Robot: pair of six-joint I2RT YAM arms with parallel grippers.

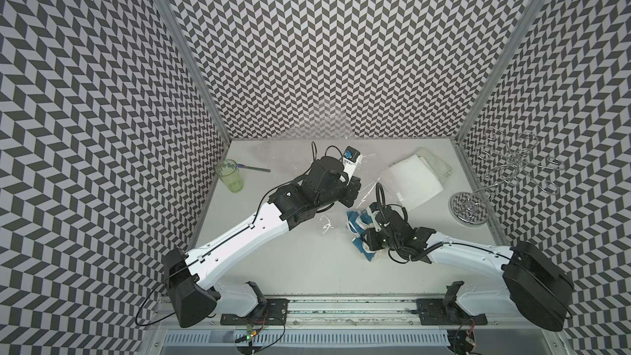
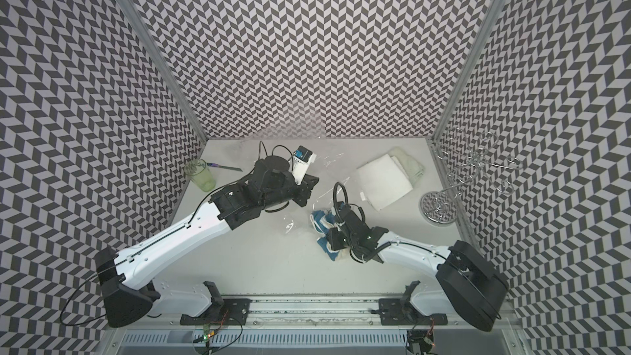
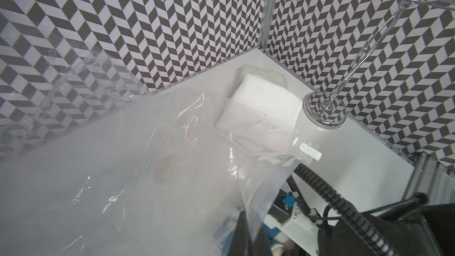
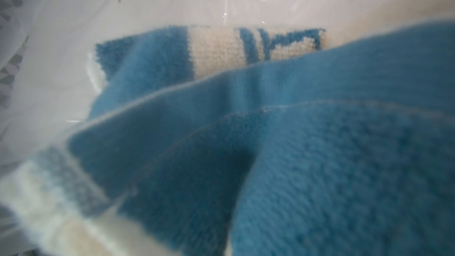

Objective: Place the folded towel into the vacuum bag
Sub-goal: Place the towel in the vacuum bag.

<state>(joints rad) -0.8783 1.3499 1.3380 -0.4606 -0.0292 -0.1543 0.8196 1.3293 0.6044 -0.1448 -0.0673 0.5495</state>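
The vacuum bag (image 1: pixel 370 187) (image 2: pixel 327 165) is clear crinkly plastic lying across the middle of the table and rising against the back wall. Its round valve cap (image 3: pixel 163 169) and zip strip (image 3: pixel 268 188) show in the left wrist view. My left gripper (image 1: pixel 355 192) (image 3: pixel 250 227) is shut on the zip-strip edge and holds it up. A bunched blue-and-white towel (image 1: pixel 356 223) (image 2: pixel 319 220) (image 4: pixel 295 144) sits at the bag's mouth, partly under the plastic. My right gripper (image 1: pixel 363 233) is buried in it, fingers hidden, apparently shut on it.
A folded white towel (image 1: pixel 413 179) lies on a pale green cloth (image 1: pixel 440 165) at the back right, its near end under the bag. A chrome wire stand (image 1: pixel 469 210) stands at the right edge. A green cup (image 1: pixel 231 175) and a purple-handled tool (image 1: pixel 256 168) sit back left.
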